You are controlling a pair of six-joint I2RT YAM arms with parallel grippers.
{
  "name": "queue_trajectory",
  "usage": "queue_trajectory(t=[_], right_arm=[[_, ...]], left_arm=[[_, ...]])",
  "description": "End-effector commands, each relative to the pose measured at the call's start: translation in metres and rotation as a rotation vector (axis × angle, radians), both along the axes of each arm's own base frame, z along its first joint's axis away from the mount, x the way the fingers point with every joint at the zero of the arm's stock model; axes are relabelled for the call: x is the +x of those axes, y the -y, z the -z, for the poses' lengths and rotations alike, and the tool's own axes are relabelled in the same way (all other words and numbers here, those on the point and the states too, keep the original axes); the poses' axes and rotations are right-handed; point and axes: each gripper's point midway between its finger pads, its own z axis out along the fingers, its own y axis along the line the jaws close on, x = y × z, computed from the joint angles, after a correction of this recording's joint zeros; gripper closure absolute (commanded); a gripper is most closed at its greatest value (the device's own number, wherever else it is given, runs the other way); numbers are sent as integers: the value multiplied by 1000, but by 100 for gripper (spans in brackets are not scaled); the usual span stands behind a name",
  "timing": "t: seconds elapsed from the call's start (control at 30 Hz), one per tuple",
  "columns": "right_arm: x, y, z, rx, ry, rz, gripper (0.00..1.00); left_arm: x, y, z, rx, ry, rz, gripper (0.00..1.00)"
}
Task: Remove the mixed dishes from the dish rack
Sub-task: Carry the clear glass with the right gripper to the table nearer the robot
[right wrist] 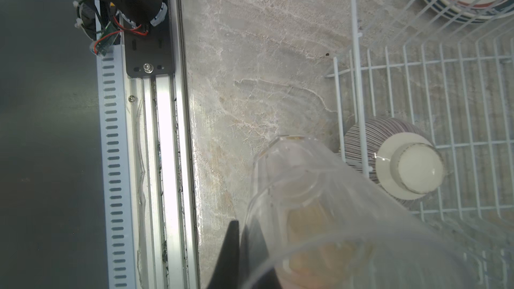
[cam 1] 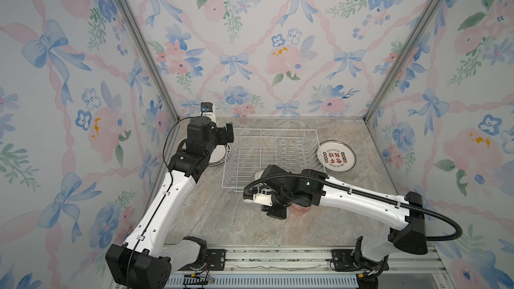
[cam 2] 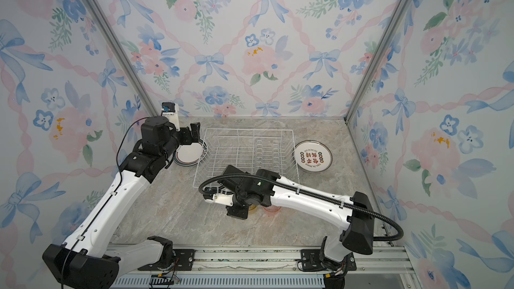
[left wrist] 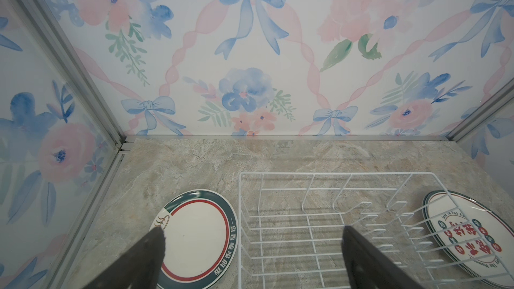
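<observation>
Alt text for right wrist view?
The right tool grips the rim of a clear translucent tumbler, close to the lens, above the marbled grey tabletop. Beside it, a ribbed purplish bowl sits upside down by the front edge of the white wire dish rack.

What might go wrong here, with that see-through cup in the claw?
The right gripper pinches the clear cup by its wall only, so it may slip or tilt. The yellow cup and pink cup stand close underneath; setting down could knock them. The rack is close too; the arm might catch its wire.
</observation>
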Motion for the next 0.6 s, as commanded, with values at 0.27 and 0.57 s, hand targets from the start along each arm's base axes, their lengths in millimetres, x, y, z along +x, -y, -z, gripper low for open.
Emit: queue_trajectory(t=[0.27, 0.57], right_arm=[[4, -10, 52, -253, 108, -65, 100], [9, -21, 79, -310, 112, -92, 100]], left_arm=[[-9, -9, -9, 9, 34, 11, 2], [-5, -8, -4, 12, 22, 28, 2]])
